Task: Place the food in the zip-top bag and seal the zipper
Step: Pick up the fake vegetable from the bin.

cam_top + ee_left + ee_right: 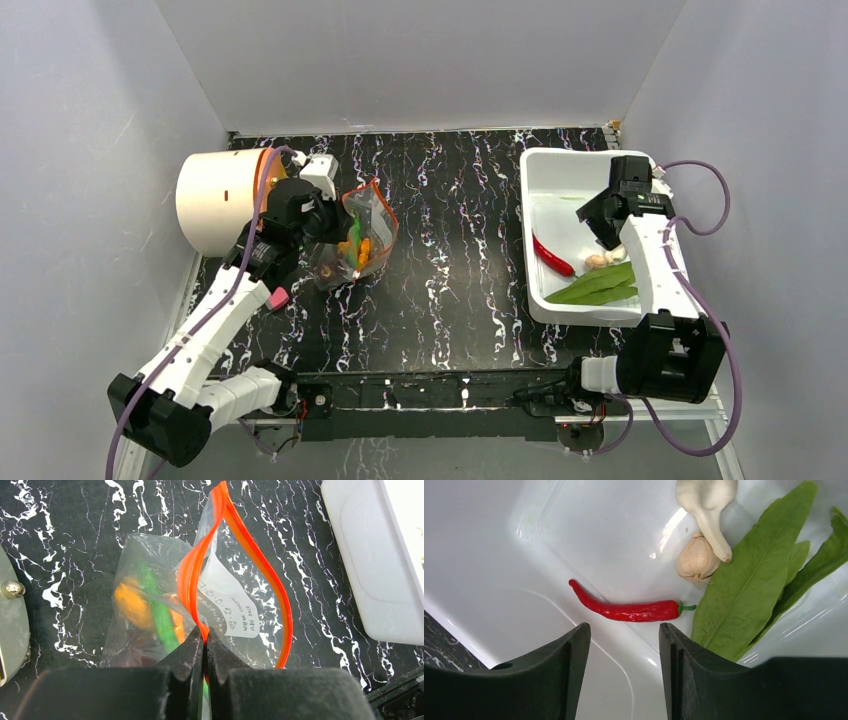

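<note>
On black marbled table, left of white bin: left gripper pinching zipper of zip-top bag, orange and green food inside. Over bin: right gripper spread above red chilli.

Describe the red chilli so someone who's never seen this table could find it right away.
Look to the white bin on the right of the black marbled table. Near its left wall lies the red chilli, beside whitish garlic pieces and long green leaves. It is the only red thing there: slim, glossy, curved, with a green stem.
</note>
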`<state>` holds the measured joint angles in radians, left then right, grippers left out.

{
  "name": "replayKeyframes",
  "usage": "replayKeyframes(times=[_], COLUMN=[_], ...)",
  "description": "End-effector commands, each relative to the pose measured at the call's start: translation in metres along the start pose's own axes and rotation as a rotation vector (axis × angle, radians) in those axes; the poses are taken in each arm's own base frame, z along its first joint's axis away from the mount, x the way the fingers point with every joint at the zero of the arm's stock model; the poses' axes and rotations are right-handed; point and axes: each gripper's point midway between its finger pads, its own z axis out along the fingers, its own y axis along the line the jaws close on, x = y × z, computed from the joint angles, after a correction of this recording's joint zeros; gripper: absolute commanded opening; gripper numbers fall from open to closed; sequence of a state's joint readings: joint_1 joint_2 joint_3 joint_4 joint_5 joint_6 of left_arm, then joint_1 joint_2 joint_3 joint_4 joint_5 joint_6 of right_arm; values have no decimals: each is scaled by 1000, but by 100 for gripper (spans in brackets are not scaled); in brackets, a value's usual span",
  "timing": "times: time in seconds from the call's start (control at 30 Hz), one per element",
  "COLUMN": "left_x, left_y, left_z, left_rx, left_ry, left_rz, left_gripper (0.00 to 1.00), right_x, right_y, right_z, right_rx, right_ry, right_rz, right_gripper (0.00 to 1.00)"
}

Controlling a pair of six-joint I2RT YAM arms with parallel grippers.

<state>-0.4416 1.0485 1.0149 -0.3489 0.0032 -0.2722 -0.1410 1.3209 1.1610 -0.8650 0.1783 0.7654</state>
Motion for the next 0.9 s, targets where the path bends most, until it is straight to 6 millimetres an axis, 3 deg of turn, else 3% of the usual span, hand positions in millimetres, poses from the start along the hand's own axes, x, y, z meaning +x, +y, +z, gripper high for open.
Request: replayKeyframes(times=[0.0, 0.3, 0.63, 0.77, 0.87], left_x=[-21, -36, -31, -31, -31], left_y=[-8, -17, -19, -19, -18], left_z=[-12, -20, -17, -16, -14], left_rx=[27, 72, 86, 86, 78], left_ry=[-33, -75, -57, -55, -56], left_rz=[41, 80, 88, 88, 87], left_gripper=[0, 0, 0, 0, 0], right_x=[-23, -43, -44, -28, -11], right_y=[-20, -68, -59, -57, -67], right_z=[9, 26, 50, 64, 72], right_rx=[69, 305, 301, 300, 369], right_ry=[-80, -184, -127, -59, -3], right_rz=[177, 254, 249, 283, 317], right_gripper=[51, 53, 49, 48, 48])
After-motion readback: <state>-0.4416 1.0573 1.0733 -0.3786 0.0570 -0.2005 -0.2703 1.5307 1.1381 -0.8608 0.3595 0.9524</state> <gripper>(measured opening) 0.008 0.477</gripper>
